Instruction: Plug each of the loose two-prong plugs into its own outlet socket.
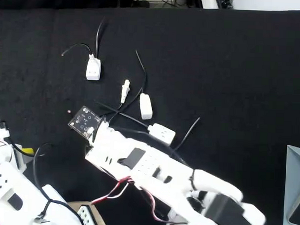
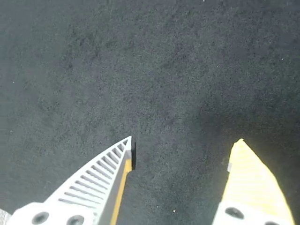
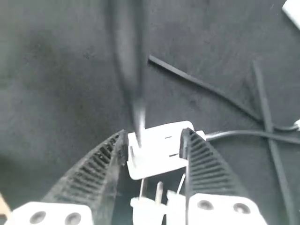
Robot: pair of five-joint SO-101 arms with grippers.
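Worktop (image 1: 230, 71) in black cloth fills the high view. The right arm (image 1: 138, 161) lies across the lower middle of the frame, its tip over a tangle of black cables (image 1: 135, 99). Several white pieces sit close by. A block (image 1: 161, 133) lies just beside the arm's upper edge, a second block (image 1: 146, 106) and a small plug (image 1: 124, 90) lie near the centre, and a far plug (image 1: 93, 68) lies up left, apart from the rest. The left arm (image 1: 9, 186) sits in the lower left corner. Open cloth runs across the right and upper parts of the frame, and a grey box (image 1: 295, 186) stands at the right edge.

In the left wrist view, the left end effector (image 2: 185, 140) is spread wide over bare cloth and holds nothing.

In the right wrist view, the right end effector (image 3: 154, 133) looks part open and still closing, with a plug (image 3: 145, 208) lying unheld on the cloth. The prongs (image 3: 159, 188) point at a socket (image 3: 159, 150) lying just beyond, slots up, between the fingertips. A blurred cable (image 3: 133, 79) hangs close to the lens, ending at the socket's edge.

As I judge it, the prongs seem offset from the slots. A push could land on the socket's face and shove the loose socket along the cloth, or twist the plug. The hanging cable could also snag a finger. The freest room to shift looks to be on the side away from the cables.
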